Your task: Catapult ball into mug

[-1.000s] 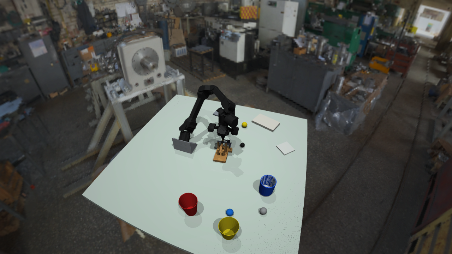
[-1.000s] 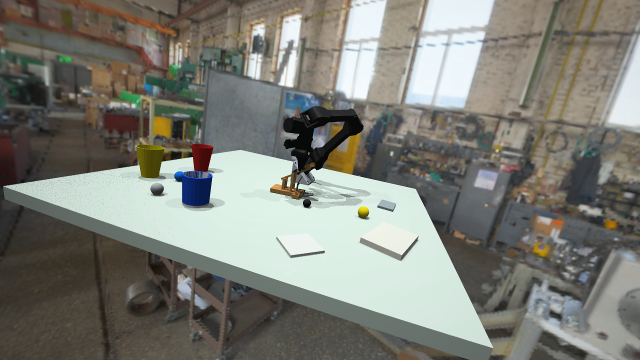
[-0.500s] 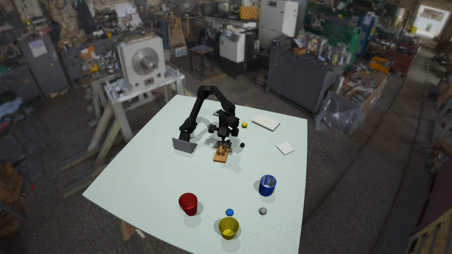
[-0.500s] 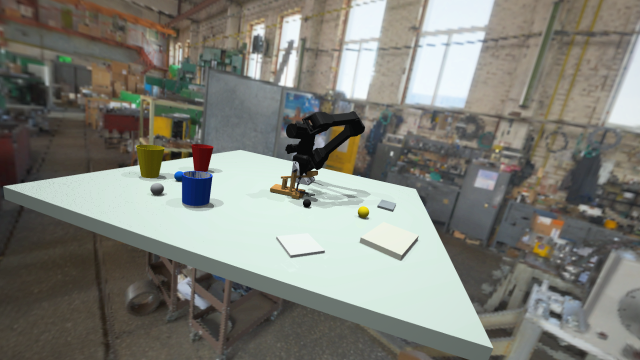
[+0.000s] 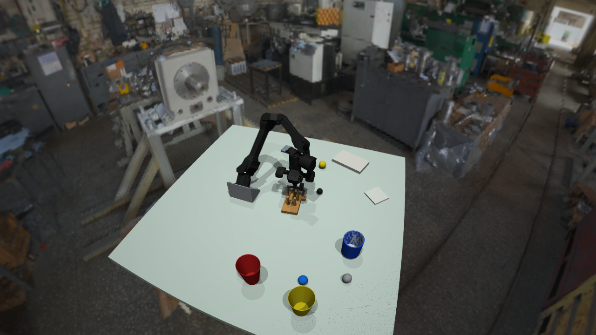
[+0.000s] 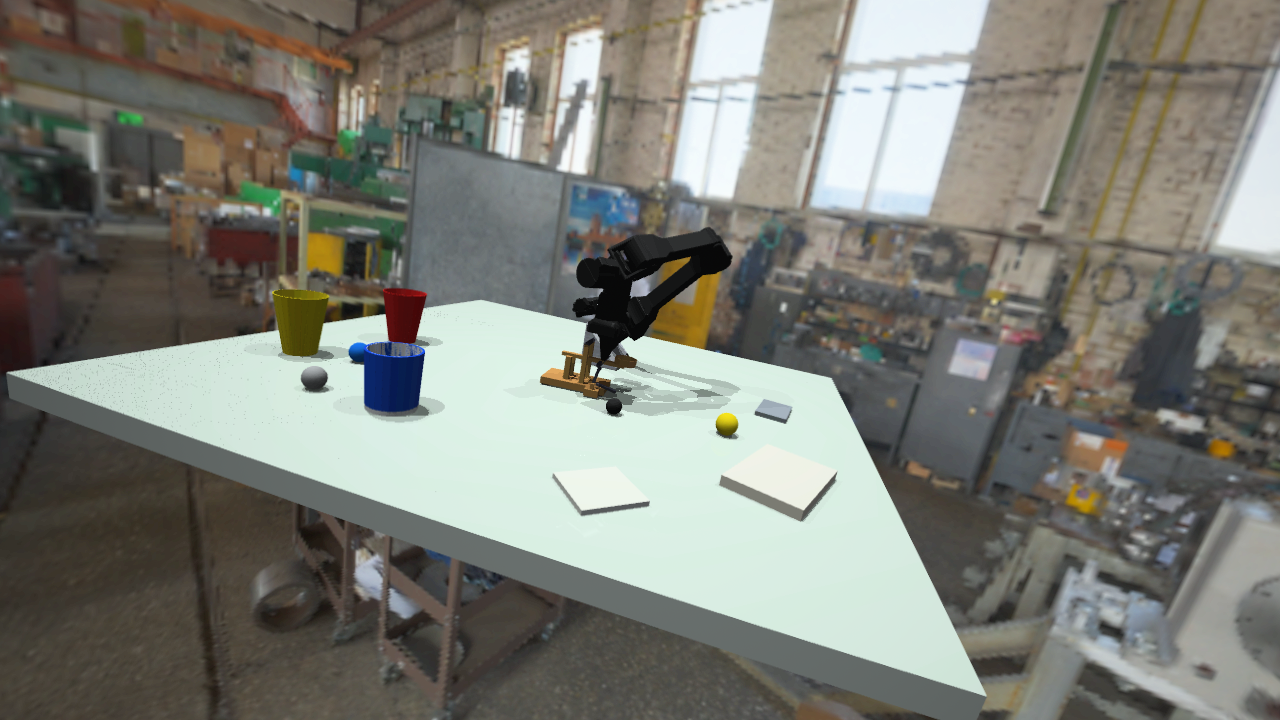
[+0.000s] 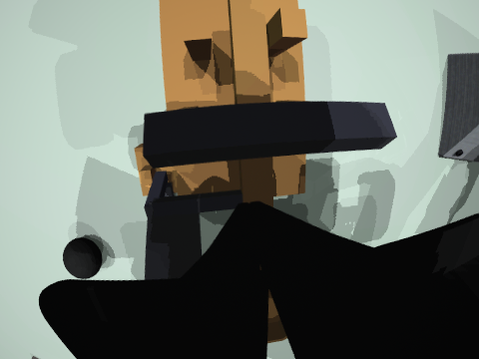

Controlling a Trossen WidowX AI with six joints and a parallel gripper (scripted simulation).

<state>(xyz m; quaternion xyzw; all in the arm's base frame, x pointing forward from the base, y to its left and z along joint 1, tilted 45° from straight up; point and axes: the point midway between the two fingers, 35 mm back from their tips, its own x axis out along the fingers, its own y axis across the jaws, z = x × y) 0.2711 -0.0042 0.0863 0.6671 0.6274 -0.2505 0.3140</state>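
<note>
Jaws together, low over the rear of the catapult (image 5: 290, 209) (image 6: 554, 379) (image 7: 182, 20), probably to cock it by downward pressure. Just beside: black ball (image 5: 319, 191) (image 6: 614, 406) (image 7: 82, 257), on the surface. Cannot confirm loading; cup hidden. Farther out: blue mug (image 5: 352, 250) (image 6: 393, 380), upright to receive the shot.

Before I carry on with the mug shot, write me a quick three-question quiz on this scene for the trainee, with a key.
1. Which colour of ball lies nearest the catapult: yellow, black or gray?
2. True or false: the blue mug stands upright on the table.
3. Fill in the colour: the blue ball lies closest to the ____ cup.

Key: 1. black; 2. true; 3. yellow.
</note>
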